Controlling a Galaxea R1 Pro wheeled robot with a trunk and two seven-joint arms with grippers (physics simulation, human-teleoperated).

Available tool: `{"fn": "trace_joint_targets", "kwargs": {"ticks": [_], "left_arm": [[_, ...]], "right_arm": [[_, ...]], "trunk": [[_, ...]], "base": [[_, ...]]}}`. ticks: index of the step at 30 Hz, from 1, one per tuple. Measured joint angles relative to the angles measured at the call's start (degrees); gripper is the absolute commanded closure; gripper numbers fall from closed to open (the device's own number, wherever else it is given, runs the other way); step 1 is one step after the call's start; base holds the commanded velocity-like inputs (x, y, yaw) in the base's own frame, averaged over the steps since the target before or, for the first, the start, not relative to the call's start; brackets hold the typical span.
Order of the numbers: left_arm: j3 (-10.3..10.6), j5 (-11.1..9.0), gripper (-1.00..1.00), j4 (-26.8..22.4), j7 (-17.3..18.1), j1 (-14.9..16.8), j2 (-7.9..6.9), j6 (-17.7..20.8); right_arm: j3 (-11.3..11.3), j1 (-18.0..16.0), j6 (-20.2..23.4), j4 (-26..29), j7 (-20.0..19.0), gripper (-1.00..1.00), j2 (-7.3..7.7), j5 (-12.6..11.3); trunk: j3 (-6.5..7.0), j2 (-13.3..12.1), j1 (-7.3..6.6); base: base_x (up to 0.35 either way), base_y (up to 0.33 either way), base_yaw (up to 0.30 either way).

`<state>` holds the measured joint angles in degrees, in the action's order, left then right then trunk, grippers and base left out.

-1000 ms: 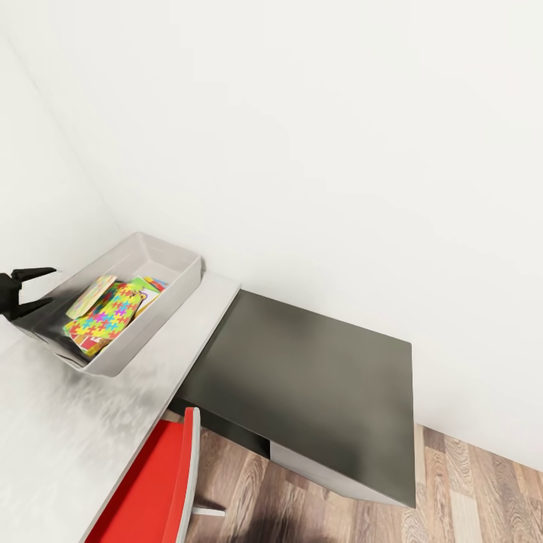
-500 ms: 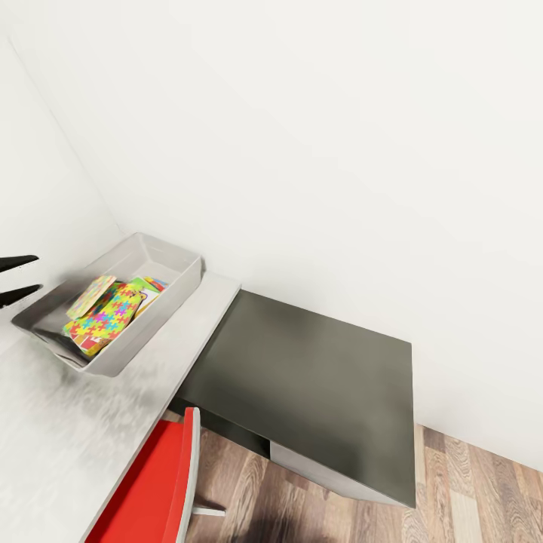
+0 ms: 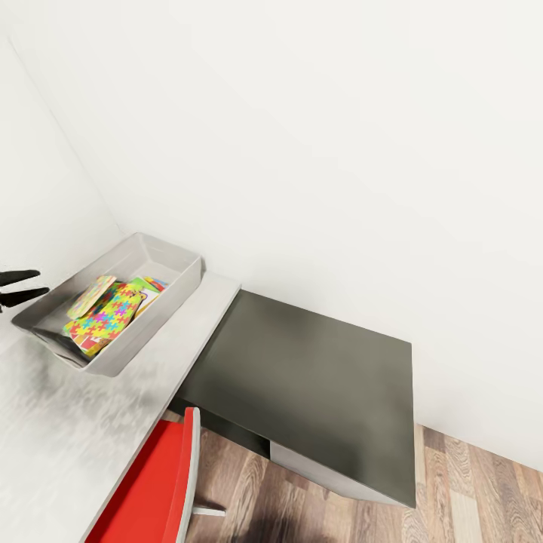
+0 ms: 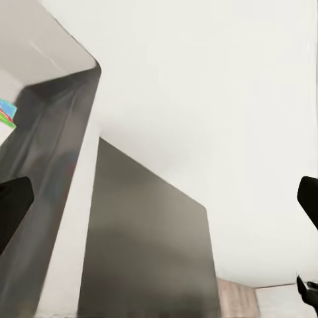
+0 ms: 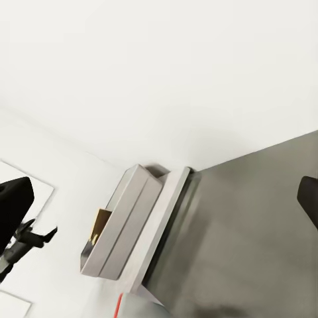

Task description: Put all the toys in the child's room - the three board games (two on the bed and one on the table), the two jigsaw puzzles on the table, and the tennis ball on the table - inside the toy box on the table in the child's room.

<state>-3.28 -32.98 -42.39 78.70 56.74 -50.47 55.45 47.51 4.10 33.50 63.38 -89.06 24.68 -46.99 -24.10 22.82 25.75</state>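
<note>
Here, sitting on the pale table (image 3: 68, 422) near the corner of the room: the grey toy box (image 3: 177, 275), already holding a bright jigsaw puzzle (image 3: 105, 317) and other colourful flat boxes beneath it. Hovering just beside the box's left end: the left gripper (image 3: 19, 285), black fingers (image 3: 21, 276) spread apart and gripping nothing, showing the same wide gap in the left wrist view. Standing right of the table, touching its end: a dark cabinet (image 3: 317, 385). Tucking under the table's near edge: a red chair (image 3: 154, 490). Showing at the right wrist view's edges: the right gripper (image 5: 159, 205), fingers (image 5: 13, 202) parted wide, empty, pointing toward the toy box and cabinet.
</note>
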Motion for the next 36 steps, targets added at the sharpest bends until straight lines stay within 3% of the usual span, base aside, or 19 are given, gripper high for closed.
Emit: {"fn": "trace_joint_targets", "kwargs": {"ticks": [10, 13, 19, 25, 36], "left_arm": [[0.90, -0.11, -1.00, -2.07, 10.62, -11.59, -0.69, -10.49], [0.97, -0.32, -1.00, -1.98, 11.10, -15.52, -0.66, -14.07], [1.00, -0.66, -1.00, -0.91, 11.10, -20.87, 0.04, -16.69], [0.84, -0.83, -1.00, 2.56, 11.10, -22.93, 1.22, -19.01], [0.45, -0.99, -1.00, 4.06, 11.10, -23.44, 1.18, -20.44]], "right_arm": [[0.00, 0.00, 0.00, 0.11, 0.02, -1.00, -0.05, 0.06], [0.00, -0.01, 0.02, 0.21, 0.01, -1.00, -0.07, 0.04], [0.02, -0.01, 0.13, 0.28, 0.00, -1.00, -0.05, 0.02], [0.02, -0.01, 0.05, 0.30, 0.03, -1.00, -0.08, 0.07], [-0.01, -0.01, 0.03, 0.38, 0.01, -1.00, -0.22, 0.10]], "trunk": [[0.00, 0.00, 0.00], [0.01, 0.00, 0.00], [0.31, 0.00, 0.00], [0.68, 0.00, 0.00], [0.76, 0.00, 0.00]], "base": [[0.000, 0.000, 0.000], [0.000, 0.000, 0.000], [0.000, 0.000, -0.020], [0.000, 0.000, -0.021], [0.000, 0.000, -0.002]]}}
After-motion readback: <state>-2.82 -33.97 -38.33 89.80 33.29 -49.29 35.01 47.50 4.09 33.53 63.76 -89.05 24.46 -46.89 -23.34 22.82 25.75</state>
